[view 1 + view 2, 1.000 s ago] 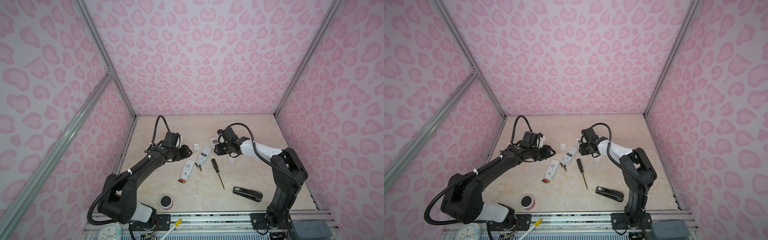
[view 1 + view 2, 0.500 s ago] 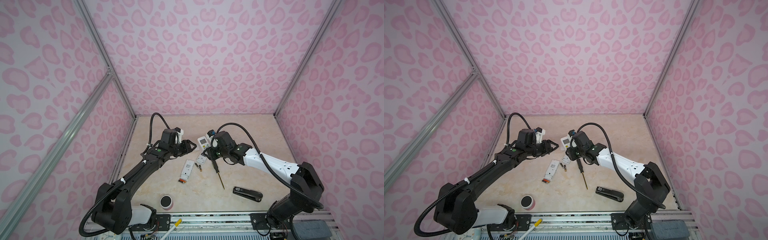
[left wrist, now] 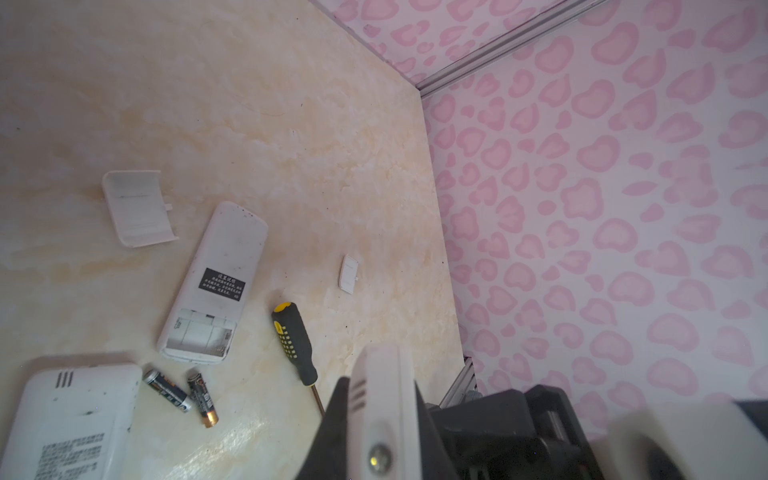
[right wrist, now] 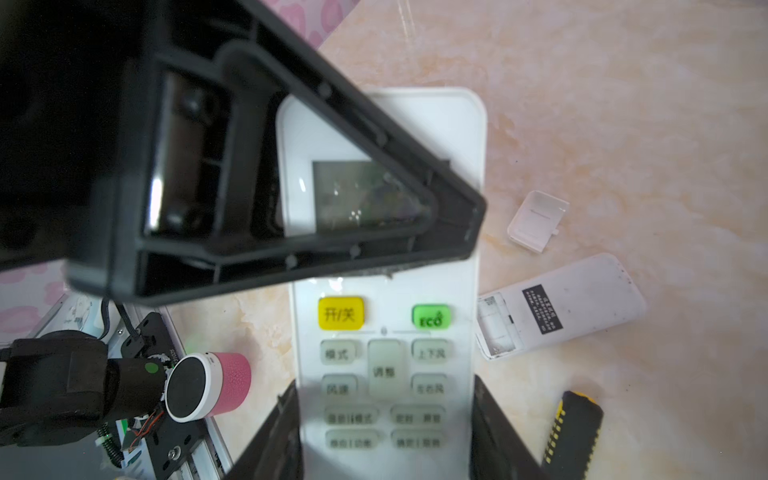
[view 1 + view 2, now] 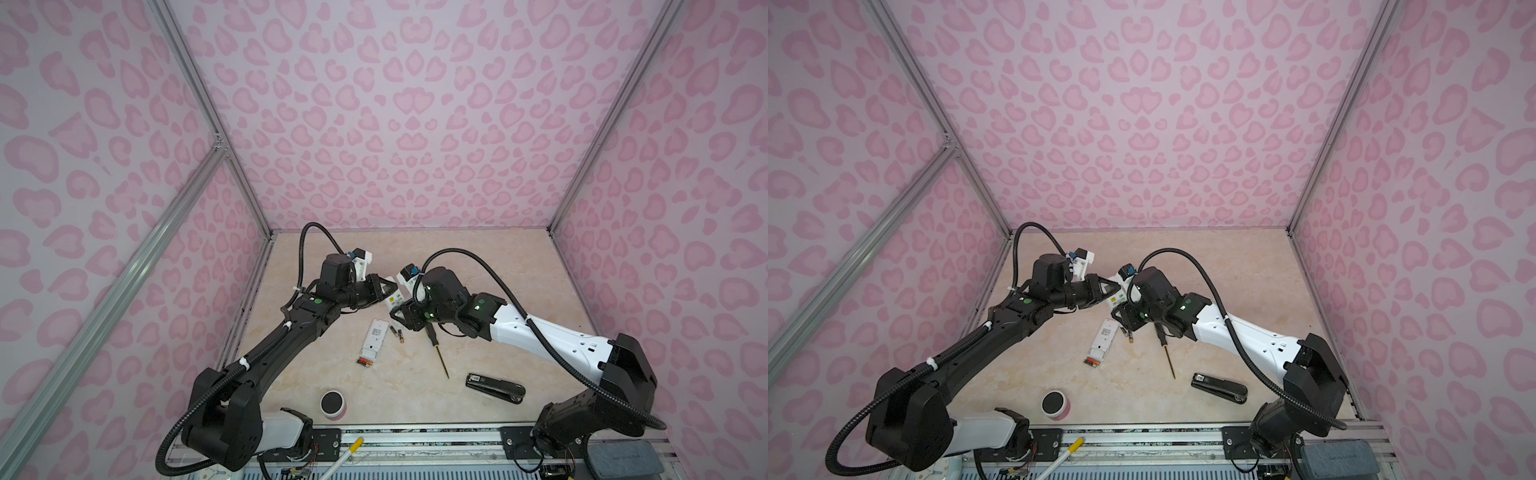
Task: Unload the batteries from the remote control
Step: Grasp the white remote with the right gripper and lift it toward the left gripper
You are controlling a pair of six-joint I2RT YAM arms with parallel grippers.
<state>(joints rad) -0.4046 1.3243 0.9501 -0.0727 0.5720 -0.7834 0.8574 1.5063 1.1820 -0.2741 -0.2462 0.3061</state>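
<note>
A white remote control [image 4: 382,324] hangs above the table between both grippers, its buttons facing the right wrist camera and its back hidden. My left gripper [image 3: 380,386] is shut on its display end, edge-on in the left wrist view. My right gripper [image 4: 384,384] is opening at its lower sides. In both top views the held remote control [image 5: 395,296] [image 5: 1116,297] sits between the left gripper [image 5: 384,287] and the right gripper [image 5: 401,312]. Two batteries [image 3: 166,390] [image 3: 202,399] lie loose on the table [image 5: 392,330] [image 5: 1131,337].
Two more white remotes lie back-up, one [image 3: 216,282] with an empty open compartment, the other [image 5: 372,340] beside the batteries. Loose covers [image 3: 137,208] [image 3: 348,274], a screwdriver [image 5: 434,345], a black stapler [image 5: 494,387] and a pink cylinder [image 5: 332,403] also lie around.
The right gripper carried the remote control leftward toward the middle. The left gripper reached over to it and closed on its display end.
</note>
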